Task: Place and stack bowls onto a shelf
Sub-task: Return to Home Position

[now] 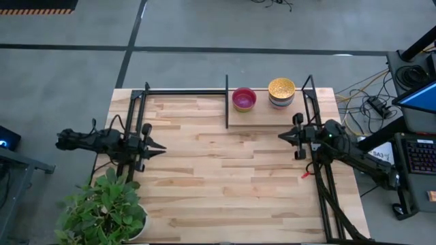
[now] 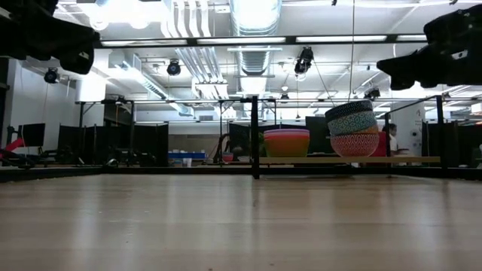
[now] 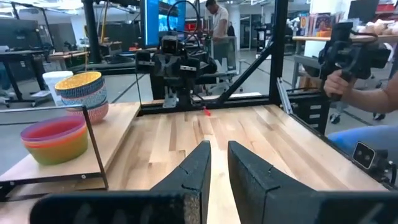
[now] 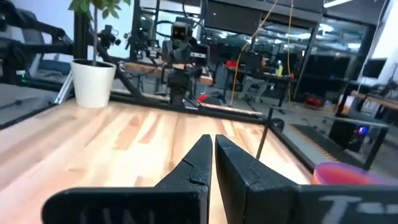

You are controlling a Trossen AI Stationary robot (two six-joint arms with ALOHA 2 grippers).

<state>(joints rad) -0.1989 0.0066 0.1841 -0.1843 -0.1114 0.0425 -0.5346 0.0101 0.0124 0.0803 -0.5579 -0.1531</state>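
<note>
High view: bowls (image 1: 281,88) stacked on shelf (image 1: 266,117); stacking judged complete. Left claw (image 1: 158,148) slightly parted, right claw (image 1: 283,136) closed, both empty.

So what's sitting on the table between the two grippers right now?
Nothing: in the high view only bare tabletop lies between the left gripper and right gripper.

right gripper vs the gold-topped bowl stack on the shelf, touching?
Apart. The high view shows the right gripper over bare tabletop, clear of the shelf, with wood showing between it and the gold-topped bowl stack.
</note>
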